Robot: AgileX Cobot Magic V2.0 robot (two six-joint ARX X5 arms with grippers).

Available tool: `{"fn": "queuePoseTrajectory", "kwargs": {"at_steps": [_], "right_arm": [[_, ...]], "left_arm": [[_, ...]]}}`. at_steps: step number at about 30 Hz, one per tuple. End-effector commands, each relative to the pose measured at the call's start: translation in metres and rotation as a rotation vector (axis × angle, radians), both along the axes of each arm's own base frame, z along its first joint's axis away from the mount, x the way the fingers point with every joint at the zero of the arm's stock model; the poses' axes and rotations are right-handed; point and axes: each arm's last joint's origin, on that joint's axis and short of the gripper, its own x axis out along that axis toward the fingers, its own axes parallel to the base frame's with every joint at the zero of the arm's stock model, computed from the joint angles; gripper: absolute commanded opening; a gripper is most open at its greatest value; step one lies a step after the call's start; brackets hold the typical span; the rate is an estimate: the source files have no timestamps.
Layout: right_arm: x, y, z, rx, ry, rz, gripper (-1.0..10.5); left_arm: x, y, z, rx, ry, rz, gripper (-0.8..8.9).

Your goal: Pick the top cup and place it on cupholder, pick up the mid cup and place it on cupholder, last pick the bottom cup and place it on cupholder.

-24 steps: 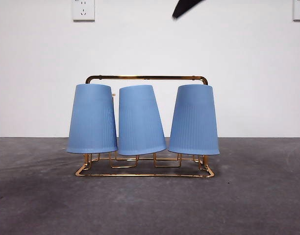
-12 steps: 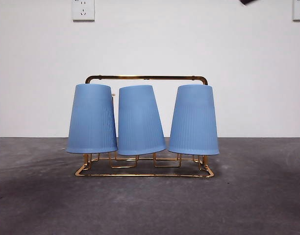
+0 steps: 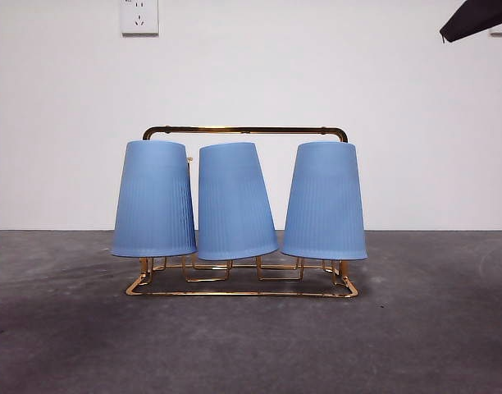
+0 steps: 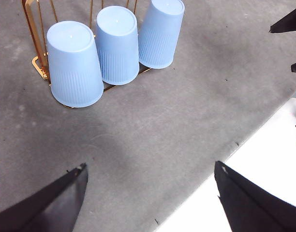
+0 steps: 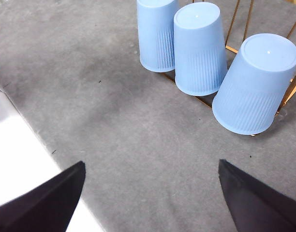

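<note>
Spanning the whole lower scene, the grey desk (image 3: 251,345) carries every item listed; a white wall stands behind it.

Rack (image 3: 244,130): gold wire, rectangular base flat on the desk near its middle, arched handle bar across the top. Some of its upright prongs stand bare behind the cups.

Cups, three, blue, ribbed lower walls, all mouth-down on the rack's prongs, probably so they sit steady and drain. Left cup (image 3: 154,199) and right cup (image 3: 325,201) hang nearly upright; middle cup (image 3: 235,202) tilts, its rim touching or almost touching the left cup's. No cup lies stacked or loose on the desk, so by this count all three placings look complete.

Left tool (image 4: 150,193): jaws wide apart, holding nothing, raised well clear of the rack. Right tool (image 5: 150,191): likewise apart and empty, high above the desk; which arm shows as the dark tip at the front view's top corner cannot be told.

Wall sockets (image 3: 139,16): white, none fully seen. No brand, label or legible writing on anything.
</note>
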Motion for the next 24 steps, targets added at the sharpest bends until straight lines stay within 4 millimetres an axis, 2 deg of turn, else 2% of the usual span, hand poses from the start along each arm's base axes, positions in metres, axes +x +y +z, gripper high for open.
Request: {"fn": "queuePoseTrajectory", "kwargs": {"at_steps": [1,2,4,5,6,24], "right_arm": [[0.0002,0.0024,0.0029,0.013,0.002,0.002,4.1],[0.0002,0.0023,0.0029,0.012,0.002,0.002,3.6],[0.0000,0.0021,0.0028,0.011,0.002,0.002,1.7],[0.0000,0.0021,0.0028,0.011,0.002,0.002,0.4],[0.0000,0.0021,0.0029,0.011,0.001,0.002,0.0],[0.0002,0.0023,0.0038,0.020,-0.005,0.003,0.1]], "left_arm": [[0.0004,-0.0011,0.0026,-0.003,-0.018,-0.017,3.22],[0.0004,-0.0011,0.0027,-0.003,-0.019,-0.017,2.78],[0.0004,-0.0011,0.0027,-0.003,-0.019,-0.018,1.35],[0.0004,-0.0011,0.0027,-0.003,-0.019,-0.018,0.35],[0.0004,-0.0011,0.0027,-0.003,-0.019,-0.017,0.02],[0.0003,-0.0011,0.0027,-0.004,-0.018,-0.017,0.07]]}}
